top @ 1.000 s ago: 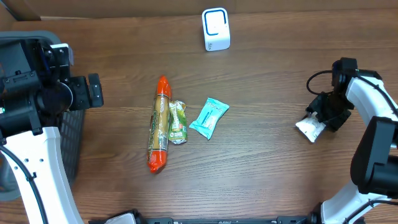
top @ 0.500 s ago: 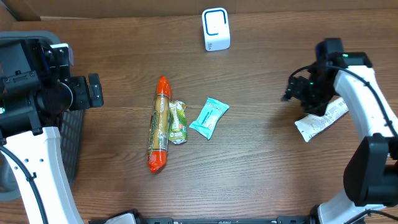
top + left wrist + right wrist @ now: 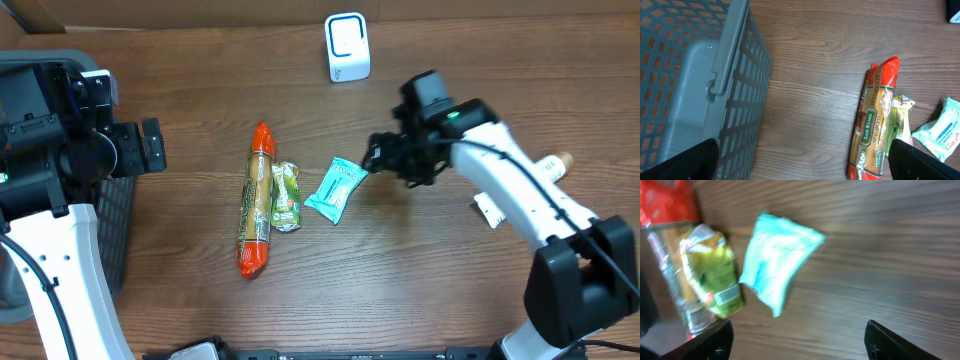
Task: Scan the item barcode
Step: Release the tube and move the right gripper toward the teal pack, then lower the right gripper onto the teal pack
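Right claw (image 3: 383, 158): released, empty, at 2 o'clock of teal packet (image 3: 336, 189).
Left claw (image 3: 802, 161): released, empty.
Overhead only: whole scanner (image 3: 347, 47), 12 o'clock table edge.
Long axis, teal packet: 1 to 7 o'clock.

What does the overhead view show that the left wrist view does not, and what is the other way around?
Only the overhead view shows the whole white scanner, the right gripper with open jaws close to the teal packet, and a white packet partly under the right arm.

Only the left wrist view shows the print SAN REMO SPAGHETTI on the spaghetti pack and the grid wall of the grey basket from close by.

Both show the spaghetti pack, the green packet, the teal packet and the basket.
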Robot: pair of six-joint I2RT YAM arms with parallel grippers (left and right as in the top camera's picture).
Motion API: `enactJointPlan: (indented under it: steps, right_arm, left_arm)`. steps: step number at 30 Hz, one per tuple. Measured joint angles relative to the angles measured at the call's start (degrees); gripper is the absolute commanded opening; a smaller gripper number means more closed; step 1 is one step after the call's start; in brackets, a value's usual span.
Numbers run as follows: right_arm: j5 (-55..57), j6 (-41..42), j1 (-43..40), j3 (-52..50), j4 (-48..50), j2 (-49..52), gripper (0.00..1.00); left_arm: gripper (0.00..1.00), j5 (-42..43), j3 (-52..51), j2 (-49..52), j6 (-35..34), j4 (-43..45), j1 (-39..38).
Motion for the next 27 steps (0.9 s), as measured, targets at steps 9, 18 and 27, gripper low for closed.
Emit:
enactJointPlan:
  steps: [9, 18, 27]
  right_arm:
    - [0.2, 5.6, 7.4, 0.0, 5.2, 0.0, 0.86]
    - [0.2, 5.4, 8.3, 3.2, 6.1, 1.4, 0.97]
    - [5.1, -5.2, 9.3, 21.5, -7.8, 17.7, 1.00]
  left_arm:
    - [0.99, 0.0, 0.0, 0.0, 0.0, 0.0, 0.0]
    - [1.00, 0.0, 0.0, 0.0, 0.0, 0.0, 0.0]
    - [1.00, 0.0, 0.0, 0.0, 0.0, 0.0, 0.0]
